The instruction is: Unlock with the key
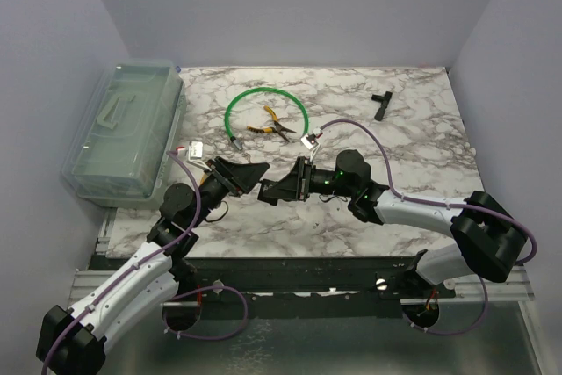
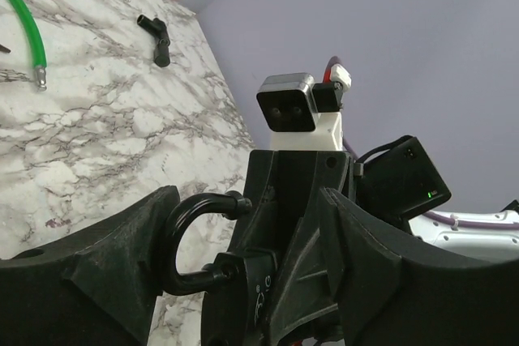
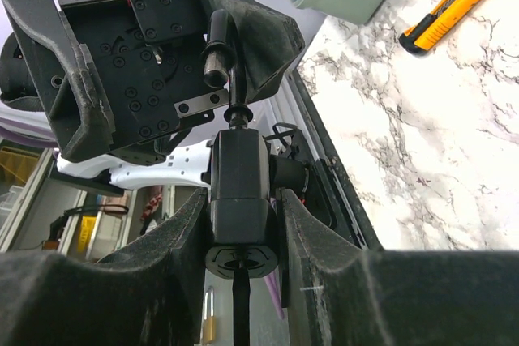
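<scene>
Nearest in the top view are the two arm bases at the table's point(image 1: 413, 147) near edge, with both arms reaching in to meet just in front of them. At far left a clear lidded storage box point(image 1: 123, 129) sits on the table's left edge. Right of it, the left pincer point(image 1: 255, 173) points right with its jaws standing apart. Between them are the shackle point(image 2: 172, 237) of the black padlock point(image 3: 239, 168) and the tip of the facing pincer. The shackle's curve lies close against one finger point(image 2: 89, 273), and I cannot tell whether they touch. Next to the right, the right pincer point(image 3: 242, 208) points left and is clamped on the padlock's body, one finger point(image 3: 170, 257) pressing each side. The shackle sticks out toward the left pincer and the keyhole end faces back toward the wrist. A thin black piece sticks out from that end. It may be the key, though it is too small to be sure. Farther back, a green cable loop point(image 1: 230, 111) lies flat around yellow-handled pliers point(image 1: 270, 129). At far right a small black T-shaped piece point(image 1: 380, 104) lies well apart from everything else.
</scene>
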